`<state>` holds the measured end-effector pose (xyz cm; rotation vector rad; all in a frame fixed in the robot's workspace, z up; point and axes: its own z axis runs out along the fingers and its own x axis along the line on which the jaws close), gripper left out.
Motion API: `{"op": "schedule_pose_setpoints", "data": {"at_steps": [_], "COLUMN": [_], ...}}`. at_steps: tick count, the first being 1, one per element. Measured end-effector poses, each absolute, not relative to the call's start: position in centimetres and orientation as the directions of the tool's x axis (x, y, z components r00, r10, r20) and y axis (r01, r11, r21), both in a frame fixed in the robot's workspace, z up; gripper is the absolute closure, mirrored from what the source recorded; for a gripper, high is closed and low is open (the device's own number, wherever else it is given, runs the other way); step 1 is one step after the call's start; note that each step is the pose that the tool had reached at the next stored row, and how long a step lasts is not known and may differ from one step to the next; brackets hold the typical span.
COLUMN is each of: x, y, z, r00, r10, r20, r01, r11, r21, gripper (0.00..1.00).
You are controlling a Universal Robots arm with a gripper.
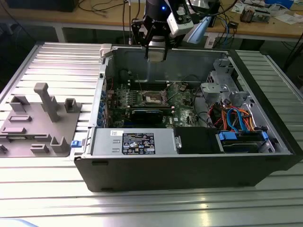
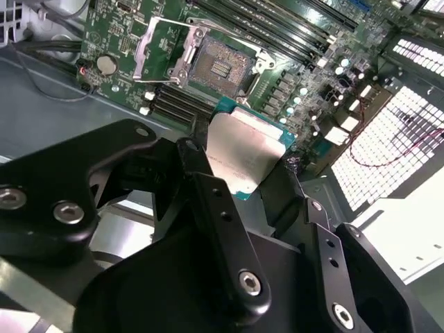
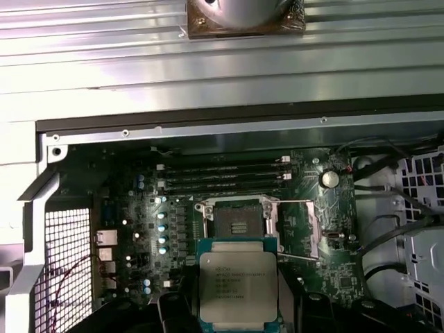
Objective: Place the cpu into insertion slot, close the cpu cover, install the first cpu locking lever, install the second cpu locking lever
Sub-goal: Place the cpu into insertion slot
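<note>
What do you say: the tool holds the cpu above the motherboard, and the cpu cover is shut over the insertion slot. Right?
Not quite. The cpu cover is swung open beside the insertion slot, as the second wrist view shows. The tool does hold the cpu above the motherboard.

Silver-grey chip edged in green; green motherboard with dark socket; orange and blue cables; ribbed silver table; black computer case
</note>
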<state>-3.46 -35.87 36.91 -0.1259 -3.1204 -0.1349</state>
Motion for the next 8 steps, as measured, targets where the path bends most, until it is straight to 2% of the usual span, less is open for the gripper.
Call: {"op": "schedule_pose_setpoints", "data": {"at_steps": [8], "x": [-3.46], "y": [-35.86], "z": [36.71], "r00": [-0.975], "r10": [0.222], "r20": [0.018], "r01": [0.223], "r11": [0.972], "r21": [0.080], "gripper": [0.46]}}
